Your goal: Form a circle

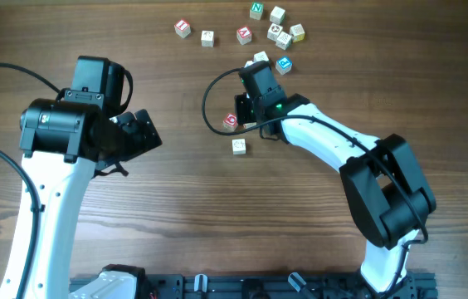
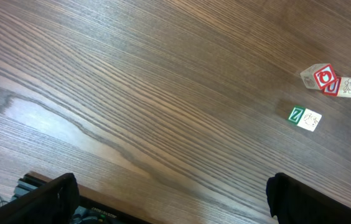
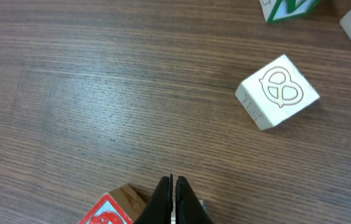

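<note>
REMOTE DESK: On my screens the right fingers (image 3: 173, 200) are pressed fully together with nothing between them. They hang low over the wooden table (image 3: 88, 87), just beside a red-faced cube (image 3: 105, 214) at their left. I cannot tell whether they touch it.

The circle (image 1: 231, 121) is no ring. It is a small cluster near the middle of the table, under the tip of the right arm. From the left wrist camera I see the red-faced cube with a pale cube (image 2: 349, 87) touching its side. A green-faced cube (image 2: 304, 117) lies near the pair but apart from them.

Ahead of the right fingers, and well apart from them, a pale pretzel cube (image 3: 278, 92) sits tilted to the wood grain. Two more cubes are cut off by the top edge of that view. Other loose cubes (image 1: 277, 33), red, green, teal and plain, are scattered along the far side of the table, clear of the cluster.

The left fingers (image 2: 48, 200) are spread as wide as they go and hold nothing. They are parked over bare wood at the left, well away from every cube.
</note>
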`<state>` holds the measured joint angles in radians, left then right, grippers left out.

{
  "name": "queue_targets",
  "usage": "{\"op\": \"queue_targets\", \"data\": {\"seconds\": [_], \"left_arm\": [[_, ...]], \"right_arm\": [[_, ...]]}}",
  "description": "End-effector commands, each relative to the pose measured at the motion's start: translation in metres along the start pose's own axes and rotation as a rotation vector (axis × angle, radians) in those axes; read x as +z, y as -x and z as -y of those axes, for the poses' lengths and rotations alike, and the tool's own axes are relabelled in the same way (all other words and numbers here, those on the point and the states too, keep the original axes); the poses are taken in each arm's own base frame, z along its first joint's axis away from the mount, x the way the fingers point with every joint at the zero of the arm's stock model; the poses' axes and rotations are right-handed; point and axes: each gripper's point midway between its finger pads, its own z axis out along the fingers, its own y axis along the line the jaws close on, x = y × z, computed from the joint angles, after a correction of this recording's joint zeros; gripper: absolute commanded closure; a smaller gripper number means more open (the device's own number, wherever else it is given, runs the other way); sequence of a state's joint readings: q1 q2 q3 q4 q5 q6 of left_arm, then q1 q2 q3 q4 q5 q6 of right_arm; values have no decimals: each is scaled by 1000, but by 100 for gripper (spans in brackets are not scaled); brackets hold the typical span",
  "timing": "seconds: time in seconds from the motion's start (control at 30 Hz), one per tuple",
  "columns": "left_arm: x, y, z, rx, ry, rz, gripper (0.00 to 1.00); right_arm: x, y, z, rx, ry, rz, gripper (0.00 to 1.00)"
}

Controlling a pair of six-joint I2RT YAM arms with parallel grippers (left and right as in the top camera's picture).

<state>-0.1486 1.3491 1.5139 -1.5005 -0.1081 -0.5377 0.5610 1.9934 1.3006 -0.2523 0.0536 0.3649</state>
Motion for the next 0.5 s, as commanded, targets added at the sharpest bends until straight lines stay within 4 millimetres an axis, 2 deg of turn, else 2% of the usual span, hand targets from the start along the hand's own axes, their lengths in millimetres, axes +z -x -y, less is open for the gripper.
{"op": "queue_targets", "data": {"seconds": [0.0, 0.23, 0.47], "left_arm": [[-2, 2, -3, -18, 9, 17, 0], [-2, 2, -3, -18, 9, 17, 0], [-2, 2, -3, -18, 9, 17, 0]], "right_arm": [[0, 2, -2, 3, 2, -5, 95], [3, -6, -4, -2, 18, -34, 95], [14, -12, -3, -2, 16, -43, 95]]}}
